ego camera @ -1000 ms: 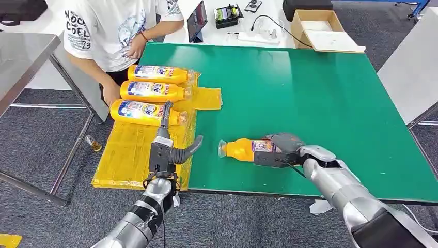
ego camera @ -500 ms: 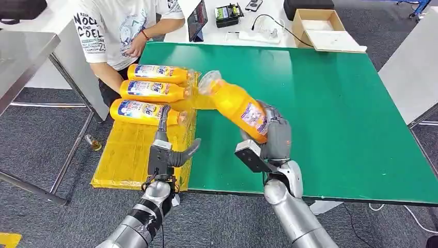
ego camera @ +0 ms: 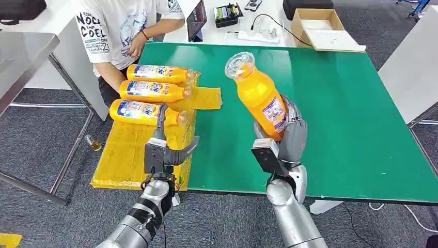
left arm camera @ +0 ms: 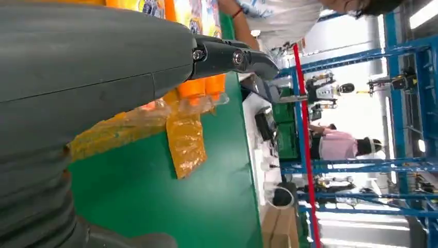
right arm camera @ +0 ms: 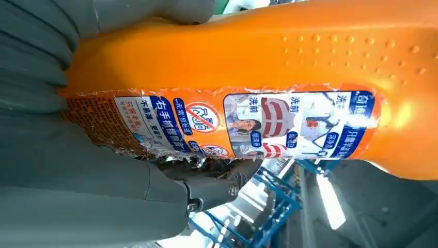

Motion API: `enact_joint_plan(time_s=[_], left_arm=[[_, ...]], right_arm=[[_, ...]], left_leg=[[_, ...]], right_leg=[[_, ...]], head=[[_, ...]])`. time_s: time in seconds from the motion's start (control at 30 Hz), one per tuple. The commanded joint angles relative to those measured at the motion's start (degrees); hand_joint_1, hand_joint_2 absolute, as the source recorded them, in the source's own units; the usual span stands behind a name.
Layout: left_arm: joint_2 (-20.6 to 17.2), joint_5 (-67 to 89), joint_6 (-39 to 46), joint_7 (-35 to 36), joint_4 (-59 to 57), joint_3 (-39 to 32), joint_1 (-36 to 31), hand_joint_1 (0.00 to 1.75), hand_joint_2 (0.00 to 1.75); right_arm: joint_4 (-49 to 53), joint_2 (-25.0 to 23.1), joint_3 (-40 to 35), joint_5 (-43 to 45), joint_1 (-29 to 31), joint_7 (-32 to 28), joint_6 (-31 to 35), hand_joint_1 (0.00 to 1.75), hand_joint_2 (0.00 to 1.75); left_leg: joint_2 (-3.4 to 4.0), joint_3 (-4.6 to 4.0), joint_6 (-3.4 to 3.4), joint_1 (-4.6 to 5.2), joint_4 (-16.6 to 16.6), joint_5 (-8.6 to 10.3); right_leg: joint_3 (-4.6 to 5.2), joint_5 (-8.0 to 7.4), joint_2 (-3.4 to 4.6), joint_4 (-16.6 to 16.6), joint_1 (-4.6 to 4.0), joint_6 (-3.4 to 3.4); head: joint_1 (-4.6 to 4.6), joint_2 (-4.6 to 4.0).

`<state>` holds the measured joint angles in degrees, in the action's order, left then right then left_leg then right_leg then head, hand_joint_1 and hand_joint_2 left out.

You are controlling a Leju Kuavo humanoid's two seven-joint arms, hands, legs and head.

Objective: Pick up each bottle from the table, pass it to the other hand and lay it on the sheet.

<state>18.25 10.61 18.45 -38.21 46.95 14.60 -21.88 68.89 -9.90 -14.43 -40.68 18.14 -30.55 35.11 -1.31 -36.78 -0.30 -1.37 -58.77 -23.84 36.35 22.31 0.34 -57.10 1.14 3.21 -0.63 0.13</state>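
1. Head view: the orange bottle (ego camera: 260, 96) is in the air above the green table (ego camera: 335, 103), nearer its front edge than its back, tilted with its clear cap pointing up and toward the table's back edge.
2. The right hand (ego camera: 287, 135) grips the bottle around its lower body, fingers wrapped over the label; the silver arm rises from below the table's front edge.
3. Right wrist view: the same bottle (right arm camera: 289, 88) lies across the frame, its blue, white and red label facing the camera, with the grey thumb pressed along one side and darker fingers (right arm camera: 217, 178) closed on the other.
4. The left hand (ego camera: 164, 150) holds nothing. It hovers near the table's front left corner, one finger pointing toward the back edge and the thumb sticking out sideways toward the bottle, well apart from it.
5. A yellow sheet (ego camera: 129, 155) covers the table's left edge and hangs past the front left corner.
6. Three more bottles (ego camera: 151, 91) lie on their sides on the sheet, side by side, caps pointing toward the table's middle.
7. A person in a white printed shirt (ego camera: 116, 28) stands at the table's back left corner, one hand close to the lying bottles.
8. Beyond the back edge, a white surface carries a cardboard box (ego camera: 320, 28), a cable and small devices.
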Motion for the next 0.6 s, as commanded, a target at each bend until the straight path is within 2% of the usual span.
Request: enact_joint_plan(time_s=[0.03, 0.07, 0.1, 0.17, 0.3, 0.37, 0.43, 0.47, 0.6], left_arm=[[0.38, -11.0, -29.7, 1.88, -7.14, -6.24, -4.51, 0.0, 1.75], [0.34, -11.04, -29.79, 1.9, -7.45, -6.38, -4.68, 0.0, 1.75], [0.15, -13.74, -36.35, 2.86, -9.12, -6.52, -5.44, 0.0, 1.75], [-0.06, -16.1, -42.53, 3.99, -10.59, -5.94, -6.06, 0.0, 1.75], [0.07, -18.74, -47.94, 5.18, -11.53, -4.7, -6.54, 0.0, 1.75], [0.23, -18.96, -48.16, 5.35, -11.58, -4.63, -6.57, 0.0, 1.75], [0.23, -18.96, -48.16, 5.35, -11.58, -4.63, -6.57, 0.0, 1.75], [0.23, -18.96, -48.16, 5.35, -11.58, -4.63, -6.57, 0.0, 1.75], [0.23, -18.96, -48.16, 5.35, -11.58, -4.63, -6.57, 0.0, 1.75]], right_arm=[[-9.04, -2.35, 3.86, 4.95, -1.06, -8.23, -9.07, 1.75, 1.75], [-9.54, -2.46, 3.95, 5.06, -1.17, -8.85, -8.92, 1.75, 1.75], [-10.42, -2.66, 3.54, 6.56, -1.35, -9.45, -11.49, 1.75, 1.75], [-11.59, -2.33, 0.59, 8.42, -2.09, -9.45, -12.8, 1.75, 1.75], [-15.21, -2.49, -5.7, 10.92, -2.32, -9.45, -11.44, 1.75, 1.75], [-15.78, -2.82, -6.23, 10.8, -2.42, -9.45, -10.79, 1.75, 1.75], [-15.78, -2.82, -6.23, 10.8, -2.42, -9.45, -10.79, 1.75, 1.75], [-15.78, -2.82, -6.23, 10.8, -2.42, -9.45, -10.79, 1.75, 1.75], [-15.78, -2.82, -6.23, 10.8, -2.42, -9.45, -10.79, 1.75, 1.75]], left_leg=[[0.05, 0.2, 0.05, -0.02, 0.06, -0.04], [0.11, 0.37, 0.09, -0.03, 0.1, -0.08], [0.11, 0.32, 0.07, -0.02, 0.1, -0.07], [0.15, 0.36, 0.08, -0.02, 0.1, -0.08], [0.19, 0.43, 0.09, -0.03, 0.12, -0.12], [0.16, 0.2, 0.05, 0.0, 0.06, -0.07], [0.29, 0.49, 0.12, -0.03, 0.11, -0.17], [0.14, 0.16, 0.05, 0.01, 0.05, -0.05], [0.19, 0.29, 0.09, -0.01, 0.07, -0.1]], right_leg=[[-0.21, 0.02, -0.02, 0.09, -0.05, -0.08], [-0.39, 0.05, -0.02, 0.15, -0.09, -0.14], [-0.31, 0.04, 0.0, 0.12, -0.06, -0.12], [-0.34, 0.04, 0.02, 0.13, -0.07, -0.14], [-0.41, 0.06, 0.05, 0.15, -0.09, -0.15], [-0.17, 0.02, 0.08, 0.07, -0.04, -0.08], [-0.46, 0.08, 0.11, 0.16, -0.1, -0.17], [-0.13, 0.02, 0.04, 0.05, -0.02, -0.07], [-0.26, 0.06, 0.06, 0.09, -0.06, -0.13]], head=[[0.02, 0.0], [0.0, 0.0], [0.0, 0.0], [0.0, 0.0], [0.02, 0.0], [0.0, 0.0], [0.0, 0.0], [0.0, 0.0], [0.0, 0.0]])
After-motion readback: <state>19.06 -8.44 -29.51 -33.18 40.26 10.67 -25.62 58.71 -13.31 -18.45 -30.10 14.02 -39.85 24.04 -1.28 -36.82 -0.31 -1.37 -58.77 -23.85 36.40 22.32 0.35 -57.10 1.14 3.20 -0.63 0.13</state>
